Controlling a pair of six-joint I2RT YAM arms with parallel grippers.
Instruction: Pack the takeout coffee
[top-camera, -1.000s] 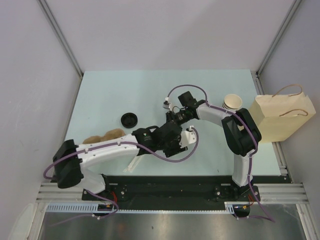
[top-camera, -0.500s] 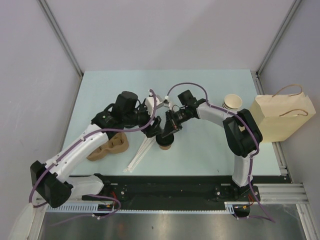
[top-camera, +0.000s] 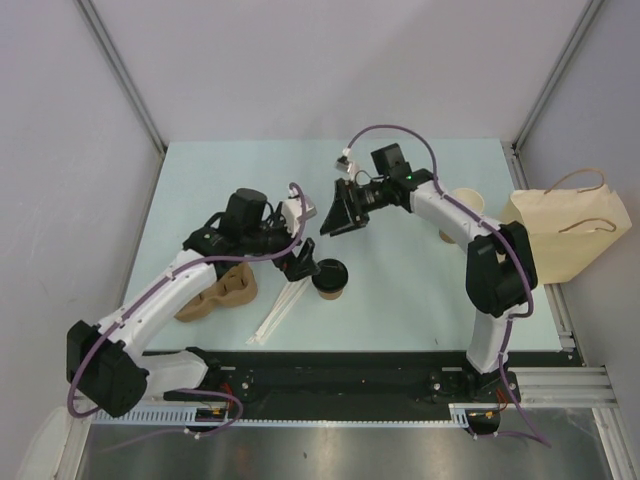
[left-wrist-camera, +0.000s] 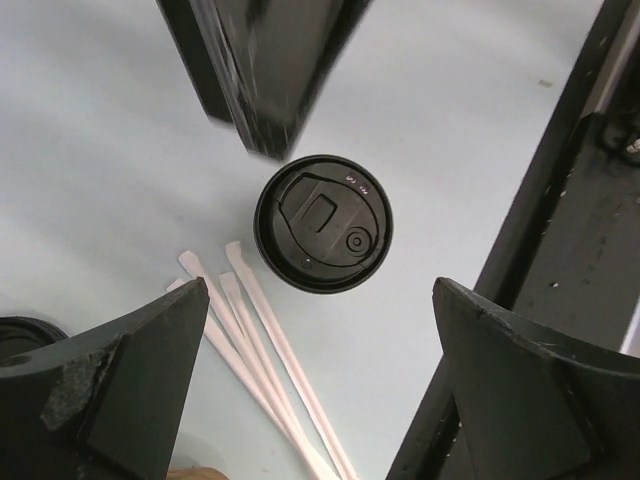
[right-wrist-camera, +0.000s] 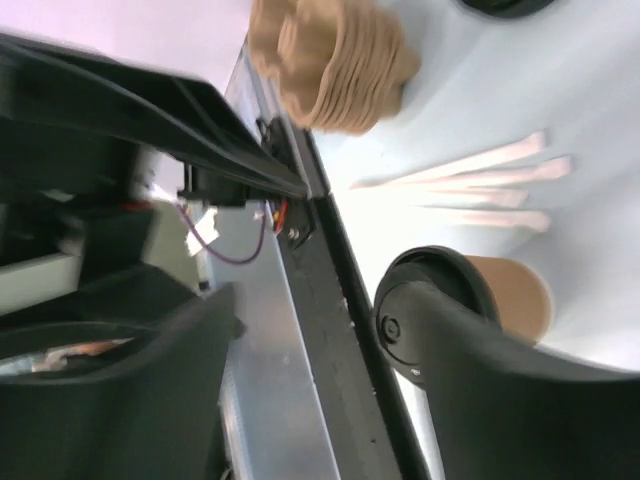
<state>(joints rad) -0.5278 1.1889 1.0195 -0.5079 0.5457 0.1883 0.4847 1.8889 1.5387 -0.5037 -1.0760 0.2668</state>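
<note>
The small brown kraft paper cup with the round black plastic lid (top-camera: 330, 277) stands upright on the pale green desk (top-camera: 430, 290), near the middle of its front part. No jaws touch it. The left gripper (top-camera: 303, 238) hangs just beside it on the left and higher than it, with the jaws wide apart. In the left wrist view you look down on the lid, which lies between the two black fingertips with bare desk all around it. The right gripper (top-camera: 340, 210) is behind the cup and apart from it. Its jaws also stand apart and hold nothing.

The lid closes the cup, so you cannot tell what is inside. Just left of the cup lie several white paper-wrapped straws (top-camera: 280, 305), and next to them is the brown moulded pulp cup carrier (top-camera: 222, 290). The cup stands beside this carrier, not in one of its wells. At the right, a stack of tan paper cups (top-camera: 466, 205) is half hidden behind the right arm. The tan paper bag with cord handles (top-camera: 565, 235) is at the right edge of the desk, and you cannot tell what it contains.

Only the left wrist view shows you the sip flap on the lid. The right wrist view shows you the brown wall of the cup from the side, partly behind its own finger.
</note>
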